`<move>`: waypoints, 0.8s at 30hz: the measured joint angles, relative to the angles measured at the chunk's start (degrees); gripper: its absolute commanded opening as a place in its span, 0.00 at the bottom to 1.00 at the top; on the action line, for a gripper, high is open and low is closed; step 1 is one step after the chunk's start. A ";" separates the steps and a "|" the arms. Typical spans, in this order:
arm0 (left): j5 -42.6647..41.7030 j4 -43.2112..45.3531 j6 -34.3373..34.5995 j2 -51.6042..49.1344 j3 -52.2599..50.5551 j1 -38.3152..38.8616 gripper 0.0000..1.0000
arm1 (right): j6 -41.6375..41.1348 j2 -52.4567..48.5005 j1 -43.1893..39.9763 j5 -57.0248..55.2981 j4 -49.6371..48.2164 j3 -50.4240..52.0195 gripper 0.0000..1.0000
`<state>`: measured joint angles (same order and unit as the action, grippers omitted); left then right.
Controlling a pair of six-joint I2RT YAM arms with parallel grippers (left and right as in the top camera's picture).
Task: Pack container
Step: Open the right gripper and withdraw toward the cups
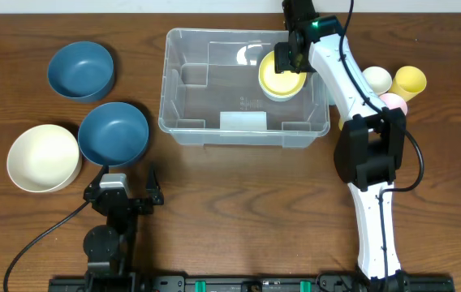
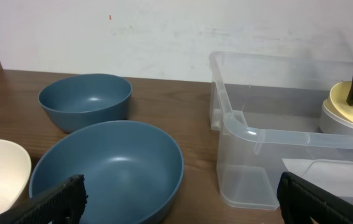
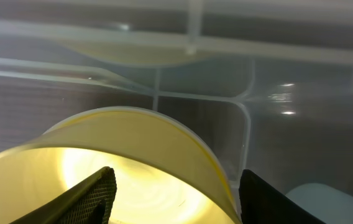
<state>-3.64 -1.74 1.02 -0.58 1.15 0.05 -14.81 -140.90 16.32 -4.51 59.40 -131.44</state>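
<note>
On the wooden table, a cream bowl sits farthest left, with a blue bowl beyond it and a second blue bowl just beside it, so close that the overhead view cannot show whether their rims touch. The left gripper is raised at the near edge, just behind this second blue bowl, with its jaws spread as wide as they go and nothing between them. The container, a clear plastic bin, stands upright in the middle of the table at the far side, well apart from the left gripper. A yellow bowl is inside the container at its right end, near the far wall. The right gripper reaches down into the container. Its jaws are partly open and straddle the bowl's wall, one finger inside the bowl and the other outside. The inner finger stands clear of the wall, so the jaws are not clamped on it. Right of the container, partly hidden by the right arm, are a cream cup, a yellow cup and a pink cup, close together.
</note>
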 measured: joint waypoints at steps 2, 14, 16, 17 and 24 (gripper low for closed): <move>0.00 0.00 0.00 0.00 0.00 0.00 0.98 | 0.22 0.00 0.00 0.02 0.55 -0.28 0.64; 0.00 0.02 0.00 0.00 0.00 0.00 0.98 | 0.98 0.00 0.07 0.02 1.46 -3.80 0.22; 0.00 0.02 0.00 0.00 0.00 0.00 0.98 | 0.98 0.00 0.11 0.02 1.36 -3.80 0.23; 0.00 0.00 0.00 0.00 0.00 0.00 0.98 | 0.98 0.00 0.11 0.02 1.42 -3.80 0.24; 0.00 0.02 0.00 0.00 0.00 0.00 0.98 | 1.46 0.00 0.11 -0.11 1.84 -3.80 0.41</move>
<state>-3.64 -1.72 1.02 -0.58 1.15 0.05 -13.34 -140.90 16.43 -4.62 61.23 -135.24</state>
